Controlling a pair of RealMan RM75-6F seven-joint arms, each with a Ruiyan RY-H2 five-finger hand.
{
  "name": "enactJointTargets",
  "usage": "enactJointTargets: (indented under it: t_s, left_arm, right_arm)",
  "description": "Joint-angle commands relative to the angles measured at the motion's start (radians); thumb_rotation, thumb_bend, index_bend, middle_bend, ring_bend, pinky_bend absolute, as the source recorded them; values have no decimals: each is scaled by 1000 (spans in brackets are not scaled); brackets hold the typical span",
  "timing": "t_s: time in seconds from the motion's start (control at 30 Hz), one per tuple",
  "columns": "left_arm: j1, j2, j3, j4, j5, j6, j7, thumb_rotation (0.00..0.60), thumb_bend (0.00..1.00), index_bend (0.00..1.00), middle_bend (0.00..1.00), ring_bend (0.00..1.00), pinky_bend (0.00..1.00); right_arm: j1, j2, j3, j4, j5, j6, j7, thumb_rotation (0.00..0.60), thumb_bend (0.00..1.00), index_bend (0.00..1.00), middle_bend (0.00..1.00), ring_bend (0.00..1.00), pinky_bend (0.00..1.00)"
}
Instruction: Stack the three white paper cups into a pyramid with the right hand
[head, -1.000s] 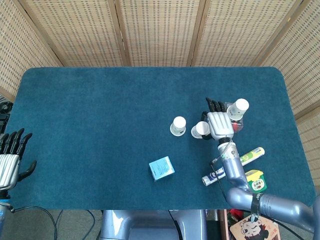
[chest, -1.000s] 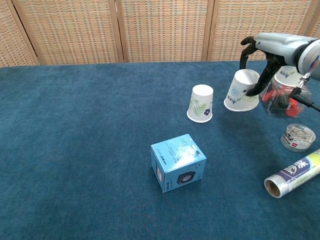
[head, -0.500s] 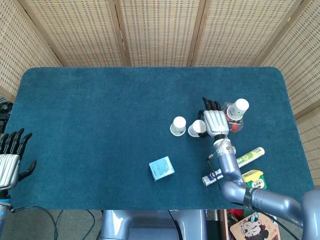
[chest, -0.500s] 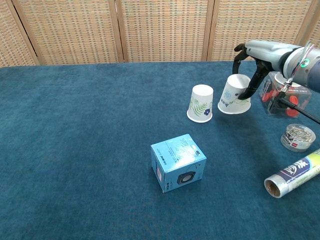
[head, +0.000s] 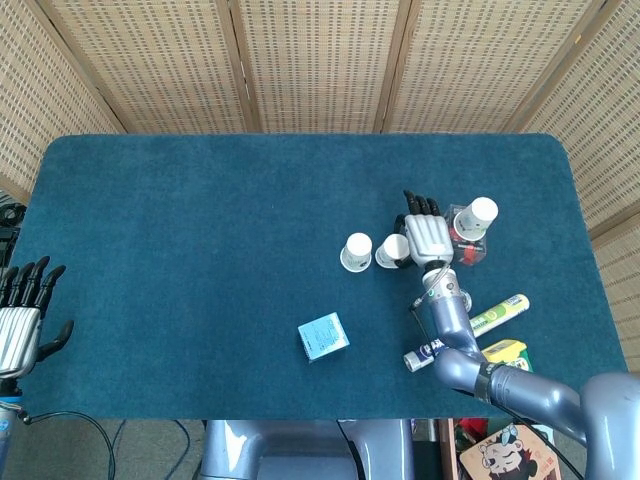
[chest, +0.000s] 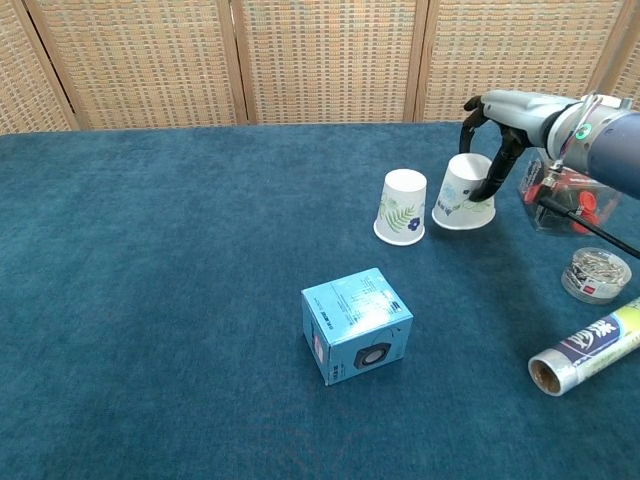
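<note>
One white paper cup (head: 356, 251) (chest: 402, 207) with a leaf print stands upside down on the blue tablecloth. Just to its right, my right hand (head: 425, 235) (chest: 497, 150) grips a second upside-down cup (head: 391, 251) (chest: 463, 192) from its right side. That cup is slightly tilted, and its rim is at or just above the cloth, a small gap from the first cup. The third cup (head: 478, 215) sits on top of a clear box further right. My left hand (head: 20, 310) hangs off the table's left edge with its fingers spread, holding nothing.
A light blue box (head: 323, 336) (chest: 355, 325) lies in front of the cups. To the right are the clear box with red pieces (chest: 560, 195), a round tin of clips (chest: 597, 274) and a film roll (head: 470, 328) (chest: 585, 345).
My right hand has carried its cup leftward and down, from beside the clear box to close beside the standing cup. The left hand has not moved.
</note>
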Motion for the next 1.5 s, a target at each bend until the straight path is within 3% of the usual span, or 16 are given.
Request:
enactJointTargets:
  t_s: [0.03,0.4,0.73,0.97,1.2,1.5]
  left_arm:
    - [0,0,1,-2,1,-1,3,600,354,81,0,0,0]
    - [-5,0,5,-5,-3,-16,7,600,354,81,0,0,0]
    - [-5,-1,7,-7,1,-14,8,600,354,81,0,0,0]
    - [-5,2,6,-7,0,-14,2,600,354,81,0,0,0]
    - [-1,6,6,-9,3,-4,-7,600,354,81,0,0,0]
    - [-1,3,13,-16,25,5,-4,600,354,81,0,0,0]
  right_arm:
    - [5,-12,-1,21,1,-11,8,600,132,534,48,0,0]
    - [1,-37,-2,75,-11,-38,45,600,132,526,20,0,0]
    - [-8,-26,-7,58,-19,-43,50,600,132,289,0,0,0]
    - [-28,15,-22,-28,-18,6,9,600,132,281,0,0,0]
    - [-80,115,-44,-198,-28,106,-45,600,132,271,0,0,0]
    - [-98,241,-12,-328,-53,180,-80,600,132,271,0,0,0]
